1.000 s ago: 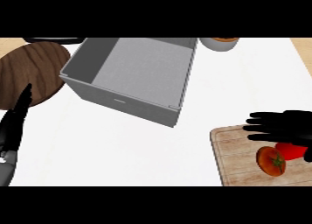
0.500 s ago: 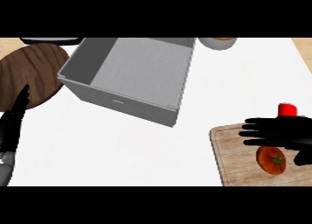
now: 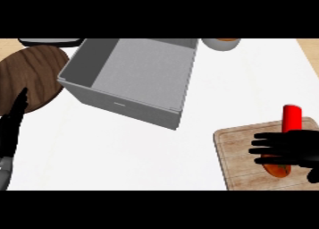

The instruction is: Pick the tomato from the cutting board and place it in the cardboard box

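The right hand (image 3: 299,150) is seen over the cutting board (image 3: 244,156) at the lower right of the head view, its fingers (image 3: 267,144) stretched out flat toward the left and nothing grasped in them. The tomato (image 3: 279,170) lies on the board directly beneath the hand, so that only an orange-red sliver is shown below the fingers; whether it is touched by them cannot be told. A red cylinder (image 3: 291,118) stands just beyond the hand, at the board's far edge.

The grey box (image 3: 132,80) is found well away from the right hand, up and to the left on the white bench (image 3: 155,152), open at the top and turned at an angle. A round wooden plate (image 3: 28,80) is seen beside the box, on its left. A bowl (image 3: 220,43) is partly shown past the box's far right corner.

The left hand (image 3: 9,132) is held at the left edge of the view, fingers straight and pointing away, released and resting, apart from every object.
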Action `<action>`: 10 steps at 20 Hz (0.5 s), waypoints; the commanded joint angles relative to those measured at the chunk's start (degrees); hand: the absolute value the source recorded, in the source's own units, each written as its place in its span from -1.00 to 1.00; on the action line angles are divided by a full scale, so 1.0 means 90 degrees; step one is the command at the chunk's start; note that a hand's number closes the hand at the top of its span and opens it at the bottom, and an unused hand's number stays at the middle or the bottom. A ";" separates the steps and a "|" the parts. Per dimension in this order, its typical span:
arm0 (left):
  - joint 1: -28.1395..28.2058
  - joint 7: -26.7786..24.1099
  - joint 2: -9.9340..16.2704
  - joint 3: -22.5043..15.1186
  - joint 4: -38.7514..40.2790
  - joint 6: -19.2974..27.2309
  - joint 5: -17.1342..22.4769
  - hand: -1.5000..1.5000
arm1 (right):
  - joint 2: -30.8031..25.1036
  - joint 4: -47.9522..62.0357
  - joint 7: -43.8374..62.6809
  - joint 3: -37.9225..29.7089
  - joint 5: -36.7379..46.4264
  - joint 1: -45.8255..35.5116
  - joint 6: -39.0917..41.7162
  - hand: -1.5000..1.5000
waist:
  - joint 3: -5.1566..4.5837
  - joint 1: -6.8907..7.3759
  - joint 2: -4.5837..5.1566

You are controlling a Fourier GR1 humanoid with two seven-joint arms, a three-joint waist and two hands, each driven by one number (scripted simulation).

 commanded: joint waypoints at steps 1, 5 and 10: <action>0.0049 -0.0247 -0.0207 0.0004 0.0078 0.0155 -0.0212 0.00 | -0.0328 -0.0067 -0.1063 -0.0121 0.0154 0.0008 -0.0049 -1.00 | -0.0004 -0.0020 0.0000; 0.0088 0.0095 -0.0162 0.0078 -0.0257 -0.0141 -0.0192 0.00 | 0.0277 0.0535 -0.0624 -0.0071 0.0799 0.0148 -0.0561 -1.00 | 0.0001 0.0025 0.0006; 0.0334 -0.0074 -0.0384 0.0158 -0.0332 -0.0004 -0.0421 0.00 | 0.0632 0.0503 -0.0207 -0.0108 0.1188 0.0312 -0.0658 -1.00 | 0.0000 0.0015 0.0001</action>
